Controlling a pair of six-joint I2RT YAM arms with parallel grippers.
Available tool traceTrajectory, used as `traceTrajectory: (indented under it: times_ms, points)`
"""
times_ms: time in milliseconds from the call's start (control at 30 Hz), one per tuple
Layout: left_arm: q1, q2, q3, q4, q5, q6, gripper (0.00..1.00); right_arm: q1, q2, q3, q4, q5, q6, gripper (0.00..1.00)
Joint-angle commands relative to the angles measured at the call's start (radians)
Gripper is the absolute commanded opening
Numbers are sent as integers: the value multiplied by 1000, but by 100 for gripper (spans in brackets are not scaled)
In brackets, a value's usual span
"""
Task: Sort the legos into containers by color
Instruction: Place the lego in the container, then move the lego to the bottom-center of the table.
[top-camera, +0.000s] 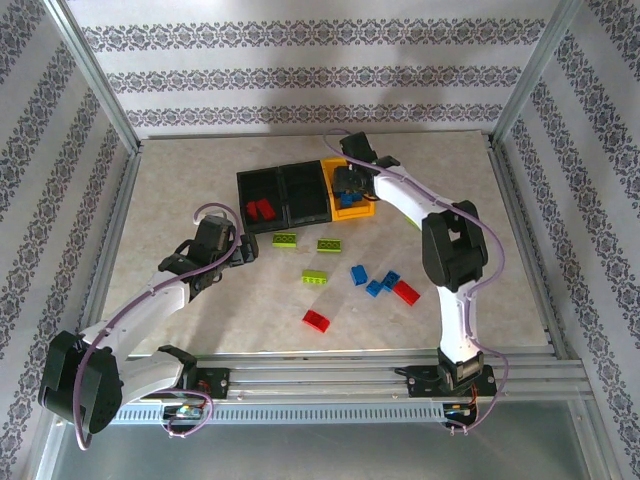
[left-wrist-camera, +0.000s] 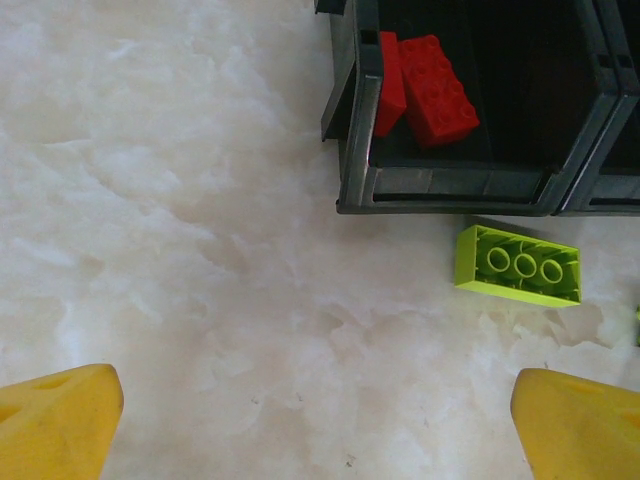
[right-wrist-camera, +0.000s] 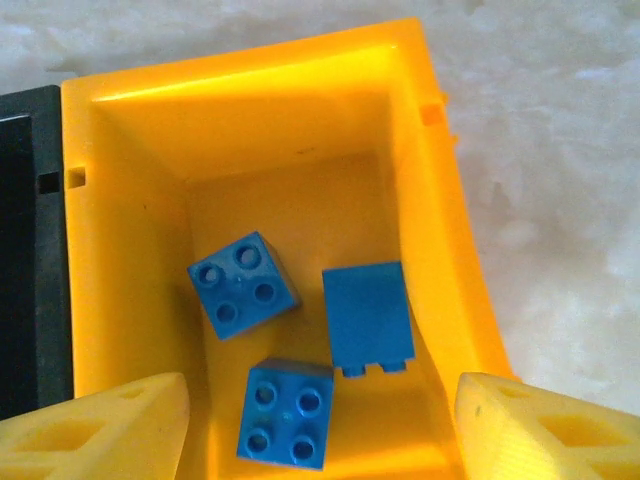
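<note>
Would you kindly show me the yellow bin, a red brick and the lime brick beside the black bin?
yellow bin (right-wrist-camera: 130, 220): right wrist view, inner wall.
red brick (left-wrist-camera: 437, 90): left wrist view, studded top.
lime brick (left-wrist-camera: 518, 265): left wrist view, centre.

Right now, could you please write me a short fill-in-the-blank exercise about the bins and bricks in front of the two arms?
1. The end bin under the open right claw is ___ in colour.
2. That bin holds ___ blue bricks.
3. The red bricks lie in the leftmost bin, which is ___.
4. The loose brick just outside that bin is lime ___.

Missing words: yellow; three; black; green.
</note>
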Motion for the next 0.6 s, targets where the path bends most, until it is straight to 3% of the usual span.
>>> traceTrajectory:
  times_ms: [0, 200, 300, 567]
  points:
    - [11, -14, 14, -10, 11, 4, 100, 14, -93, -78, 14, 32, 33, 73]
    - [8, -5, 14, -15, 20, 3, 100, 20, -227, -246, 35, 44, 76, 85]
    - [8, -5, 8, -11, 40, -3, 100, 23, -297, -333, 42, 52, 103, 98]
    - [-55, -30, -17, -36, 83, -17, 100, 28, -458, -527, 5, 87, 173, 98]
